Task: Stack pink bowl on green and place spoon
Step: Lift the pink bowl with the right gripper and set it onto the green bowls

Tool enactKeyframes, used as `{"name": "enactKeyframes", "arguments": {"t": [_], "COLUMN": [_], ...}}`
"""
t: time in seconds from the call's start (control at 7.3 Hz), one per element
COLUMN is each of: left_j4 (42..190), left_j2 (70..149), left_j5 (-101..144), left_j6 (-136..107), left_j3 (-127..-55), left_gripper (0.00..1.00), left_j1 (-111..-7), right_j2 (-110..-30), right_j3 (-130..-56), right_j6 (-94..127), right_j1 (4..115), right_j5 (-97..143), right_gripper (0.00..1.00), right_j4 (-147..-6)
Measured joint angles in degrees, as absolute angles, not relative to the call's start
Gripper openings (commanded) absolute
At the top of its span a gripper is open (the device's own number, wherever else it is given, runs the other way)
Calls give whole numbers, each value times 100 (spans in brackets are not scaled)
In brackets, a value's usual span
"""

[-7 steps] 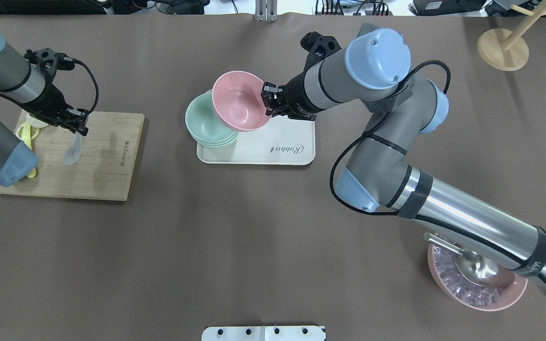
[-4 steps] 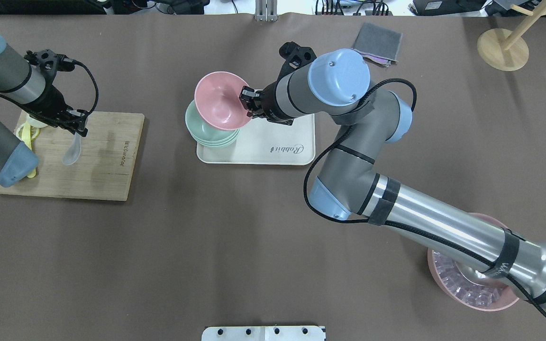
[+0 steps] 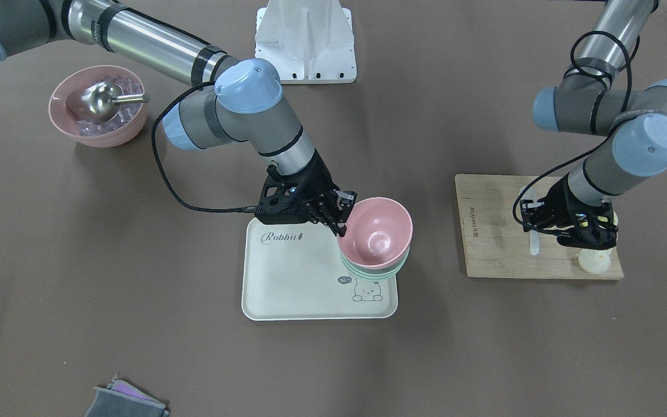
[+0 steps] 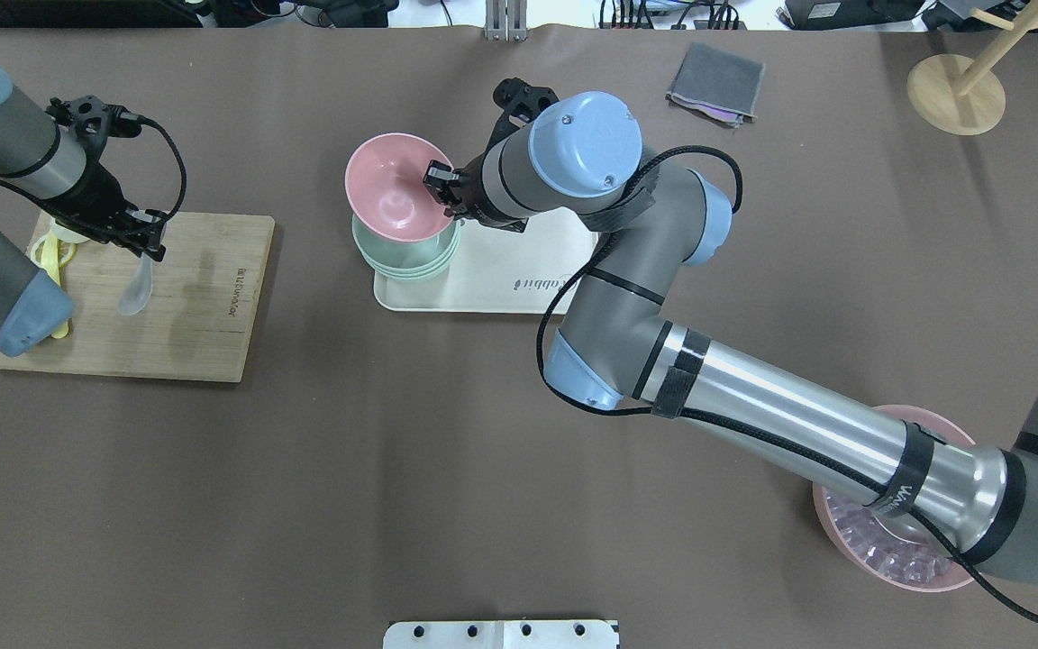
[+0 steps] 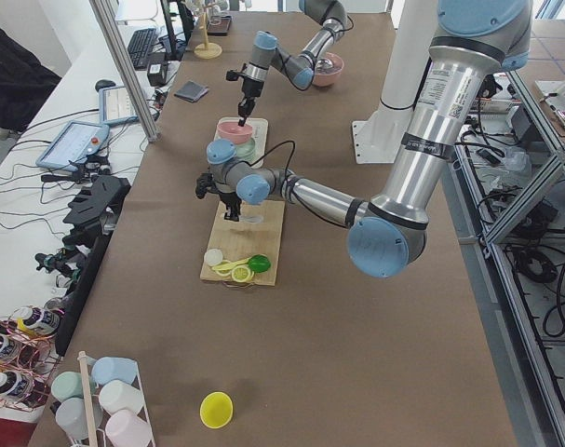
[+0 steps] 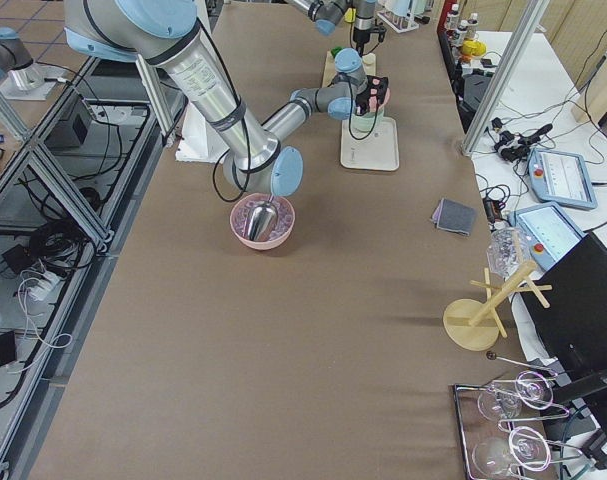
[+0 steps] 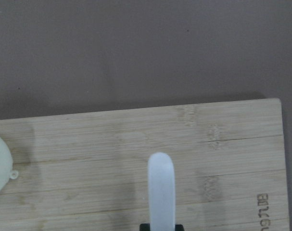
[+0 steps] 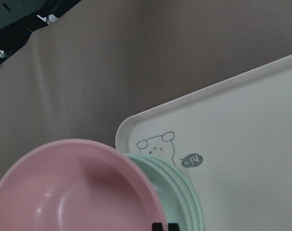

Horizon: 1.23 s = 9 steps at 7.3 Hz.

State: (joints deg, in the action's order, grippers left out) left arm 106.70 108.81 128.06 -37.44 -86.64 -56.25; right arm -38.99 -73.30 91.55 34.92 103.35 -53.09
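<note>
My right gripper (image 4: 440, 185) is shut on the rim of the pink bowl (image 4: 391, 187) and holds it directly over the stack of green bowls (image 4: 404, 255) at the tray's left end. The pink bowl (image 3: 377, 233) looks almost nested in the green stack (image 3: 381, 271); I cannot tell whether it rests on it. The right wrist view shows the pink bowl (image 8: 73, 192) above the green rims (image 8: 186, 192). My left gripper (image 4: 146, 243) is shut on the handle of a translucent white spoon (image 4: 137, 287), held just above the wooden board (image 4: 204, 333). The spoon also shows in the left wrist view (image 7: 161, 187).
The cream tray (image 4: 501, 279) has bare room to the right of the bowls. Yellow lemon pieces (image 4: 50, 257) lie at the board's left end. A pink bowl of ice with a metal scoop (image 3: 99, 113), a grey cloth (image 4: 717, 81) and a wooden stand (image 4: 956, 90) sit further off.
My right arm has carried the pink bowl leftward from beside the green stack to right over it, and lower. My left arm and the spoon have not moved.
</note>
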Motion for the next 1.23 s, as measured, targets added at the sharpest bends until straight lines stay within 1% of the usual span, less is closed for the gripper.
{"name": "enactKeyframes", "arguments": {"t": [1.23], "left_j4": [10670], "left_j2": [10881], "left_j5": [12806], "left_j6": [-3753], "left_j3": [-8605], "left_gripper": [0], "left_j1": [-5616], "right_j2": [-3904], "right_j3": [-7286], "right_j6": [9138], "right_j1": [3358], "right_j5": [10108], "right_gripper": [0], "right_j4": [-5291]}}
